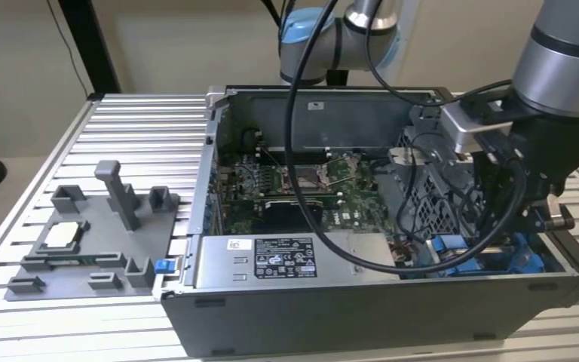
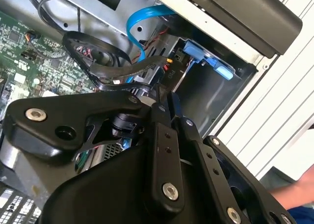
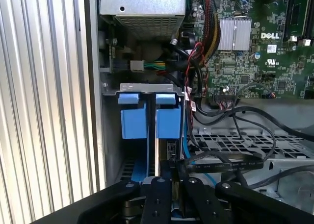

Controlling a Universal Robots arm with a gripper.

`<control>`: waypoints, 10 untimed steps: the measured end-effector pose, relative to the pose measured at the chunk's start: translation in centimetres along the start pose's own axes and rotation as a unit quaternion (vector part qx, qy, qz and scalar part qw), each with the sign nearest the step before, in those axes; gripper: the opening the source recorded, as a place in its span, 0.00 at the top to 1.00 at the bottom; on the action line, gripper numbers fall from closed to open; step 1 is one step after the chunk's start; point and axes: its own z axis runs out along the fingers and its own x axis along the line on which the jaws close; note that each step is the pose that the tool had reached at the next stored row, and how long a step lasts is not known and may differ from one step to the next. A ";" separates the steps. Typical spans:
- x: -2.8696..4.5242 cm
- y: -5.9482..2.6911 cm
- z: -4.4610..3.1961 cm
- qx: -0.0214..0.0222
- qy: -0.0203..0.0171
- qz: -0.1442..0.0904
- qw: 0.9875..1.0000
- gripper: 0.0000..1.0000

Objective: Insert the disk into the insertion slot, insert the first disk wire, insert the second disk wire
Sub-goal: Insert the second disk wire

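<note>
A: Looking at the exterior view first: arm comes in from the exterior view's right, wrist pointed straight down into the open computer case. Gripper is low, inside the case's corner near the exterior view's right, over the blue pieces of the insertion slot. Black cable loops off the wrist across the motherboard.

B: Jaw state?

A: Second wrist view: black fingers sit nearly together, narrow gap, tips at a dark flat piece on the black flat wire. Can't tell if they actually clamp it. Blue ribbon cable arcs just behind; blue latch pieces on the bay wall.

B: Where's the disk?

A: First wrist view: disk stands on edge in the slot, two blue carrier tabs up, beside the case wall, below the power-supply box. Gripper is right at the disk's near end, fingers close together. Black wire lies across the perforated cage.

B: Anything else around?

A: Grey fixture block sits on the slatted table, right beside the case.
</note>
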 end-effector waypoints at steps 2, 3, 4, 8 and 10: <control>0.00 0.06 0.03 0.001 0.000 -0.001 1.000 1.00; -0.01 0.08 0.06 0.002 0.000 -0.001 1.000 1.00; -0.01 0.11 0.09 0.002 0.000 -0.001 1.000 1.00; 0.00 0.16 0.18 0.005 0.000 -0.002 1.000 1.00; -0.01 0.17 0.21 0.007 0.000 -0.003 1.000 1.00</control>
